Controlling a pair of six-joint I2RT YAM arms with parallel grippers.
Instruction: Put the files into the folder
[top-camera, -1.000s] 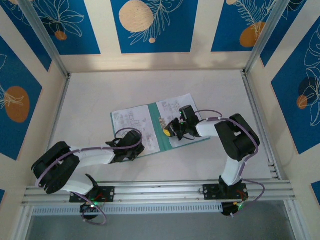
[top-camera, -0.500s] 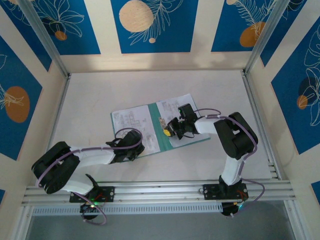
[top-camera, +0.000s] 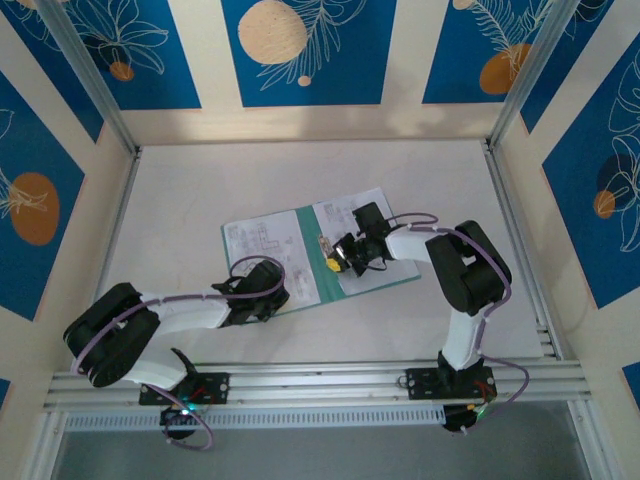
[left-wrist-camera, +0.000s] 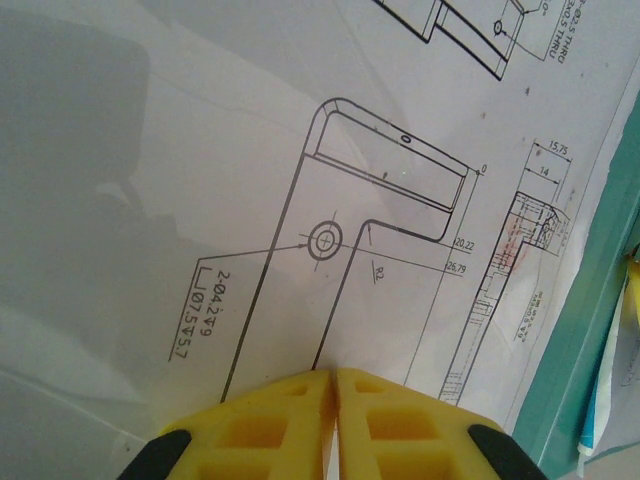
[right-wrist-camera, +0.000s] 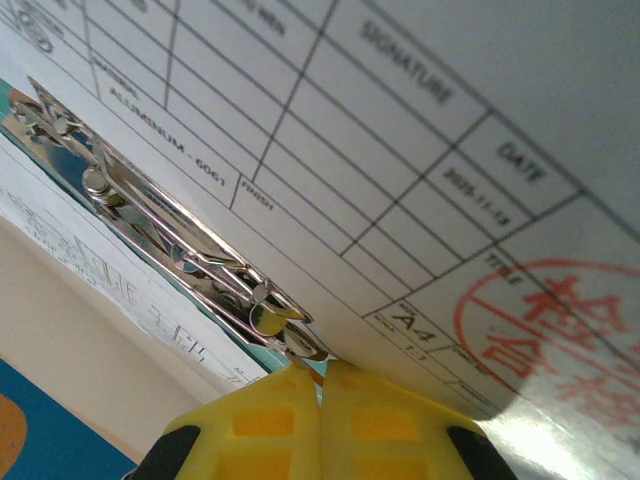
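From above, near corner of the files hidden under the left end effector; middle of the open folder's right half covered by the right end effector; print too small to read. At the left wrist, yellow fingers cut by the bottom edge, teal cover cropped at right, a yellow shape beside it too cropped to identify. At the right wrist, red stamp clipped at right, print beyond the metal clip blurred.
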